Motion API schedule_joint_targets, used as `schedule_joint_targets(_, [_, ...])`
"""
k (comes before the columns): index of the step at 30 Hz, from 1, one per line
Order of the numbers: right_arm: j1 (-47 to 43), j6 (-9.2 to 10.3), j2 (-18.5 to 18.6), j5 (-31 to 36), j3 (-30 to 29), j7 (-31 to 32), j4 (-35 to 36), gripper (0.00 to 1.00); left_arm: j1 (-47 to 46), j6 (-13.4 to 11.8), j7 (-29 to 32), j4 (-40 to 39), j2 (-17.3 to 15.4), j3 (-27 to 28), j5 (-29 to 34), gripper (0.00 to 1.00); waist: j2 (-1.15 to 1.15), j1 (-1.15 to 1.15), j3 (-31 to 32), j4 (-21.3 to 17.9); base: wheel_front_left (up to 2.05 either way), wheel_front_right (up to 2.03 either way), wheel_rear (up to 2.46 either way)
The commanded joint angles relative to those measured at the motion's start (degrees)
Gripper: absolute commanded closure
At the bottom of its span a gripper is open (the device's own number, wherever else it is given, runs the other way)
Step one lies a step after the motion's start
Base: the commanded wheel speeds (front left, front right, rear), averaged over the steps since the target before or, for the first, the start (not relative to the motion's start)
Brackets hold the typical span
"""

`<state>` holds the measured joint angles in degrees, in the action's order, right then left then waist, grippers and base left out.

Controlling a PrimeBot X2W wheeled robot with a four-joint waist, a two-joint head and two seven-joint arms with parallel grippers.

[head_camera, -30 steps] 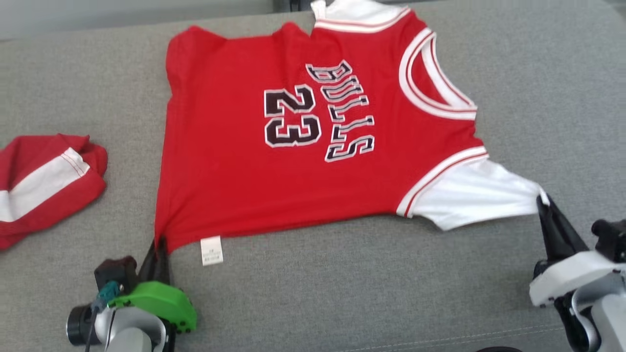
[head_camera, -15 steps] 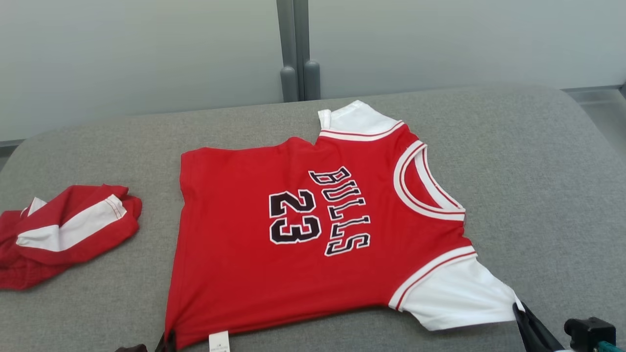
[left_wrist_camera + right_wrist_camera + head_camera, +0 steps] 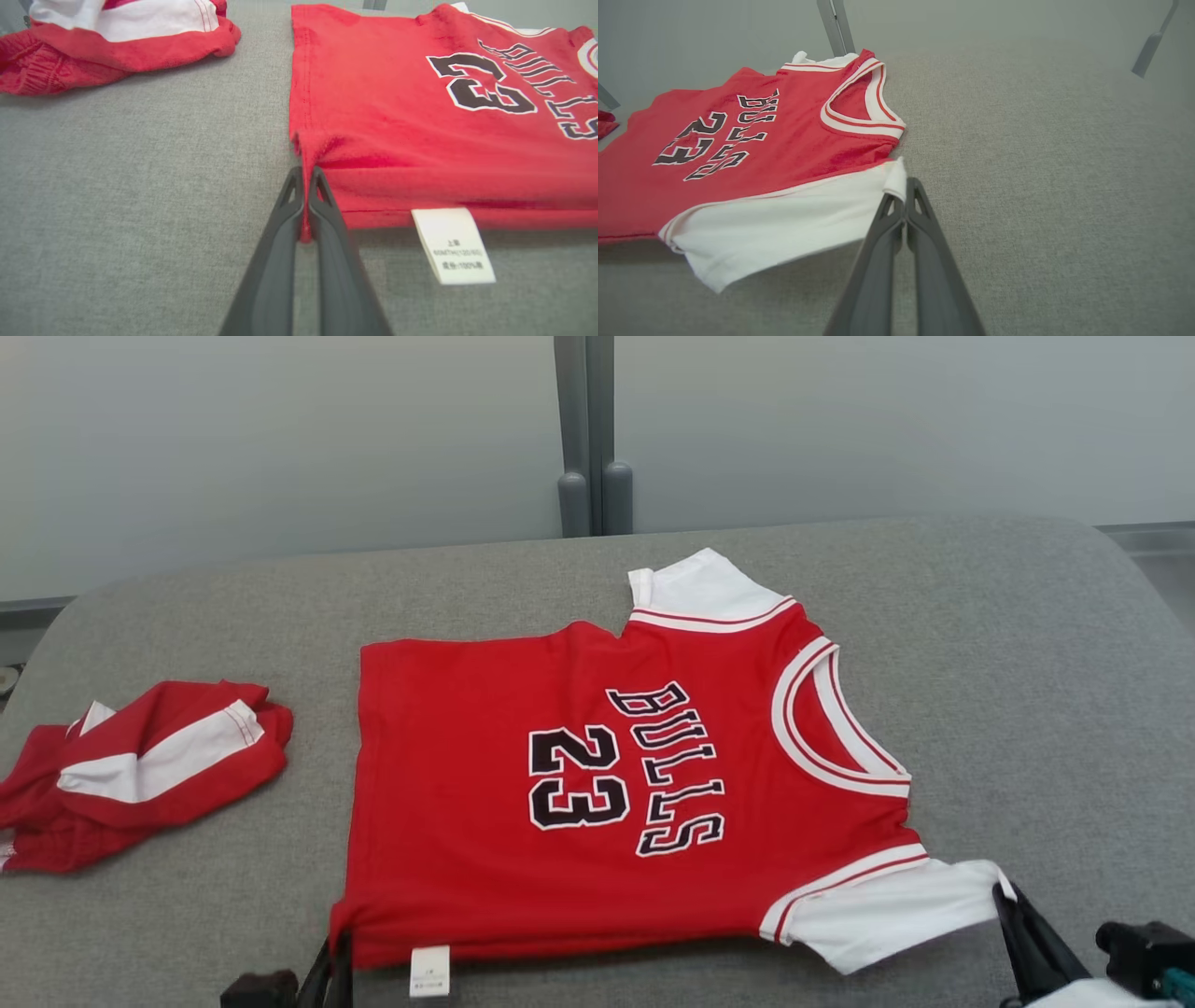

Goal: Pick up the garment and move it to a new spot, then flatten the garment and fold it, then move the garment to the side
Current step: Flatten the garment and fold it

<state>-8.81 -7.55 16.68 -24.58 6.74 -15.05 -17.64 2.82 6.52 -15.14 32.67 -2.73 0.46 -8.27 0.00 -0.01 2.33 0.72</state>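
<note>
Left gripper (image 3: 306, 179) clamped on jersey (image 3: 448, 784) hem corner; right gripper (image 3: 906, 189) pinching white sleeve (image 3: 784, 214) tip, hold seemingly thin. Grips wide apart, to fold near edge over.

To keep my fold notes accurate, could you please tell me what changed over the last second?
The head camera tilted up. The jersey has its near edge shifted slightly away and bunched. The left gripper stays shut on its hem corner, the right gripper on its sleeve tip; the crumpled red garment stayed put.

The garment (image 3: 485, 859) lies on the cushion (image 3: 1027, 644), a second cloth (image 3: 140, 775) to its left.
</note>
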Motion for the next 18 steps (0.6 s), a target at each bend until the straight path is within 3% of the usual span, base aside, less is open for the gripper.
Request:
schedule_joint_targets(1, [2.1,0.12,-0.2,-0.1,-0.6,-0.2,0.5,1.00,-2.5,0.2,0.0,-1.4,-0.3,-0.8,0.5,1.00,0.00,0.01,-1.0,0.9,0.00,0.00,0.00])
schedule_joint_targets(8, [12.7,0.12,-0.1,0.3,0.8,-0.2,-4.6,1.00,-9.2,-0.2,0.0,-0.2,-0.3,-3.7,-1.0,1.00,0.00,0.01,-3.9,2.3,0.00,0.00,0.00])
schedule_joint_targets(18, [27.3,0.12,-0.4,3.1,-1.8,-0.2,-14.2,1.00,-19.5,-4.3,0.0,6.2,-0.3,-7.1,-4.3,1.00,0.00,0.01,-10.1,3.2,0.00,0.00,0.00])
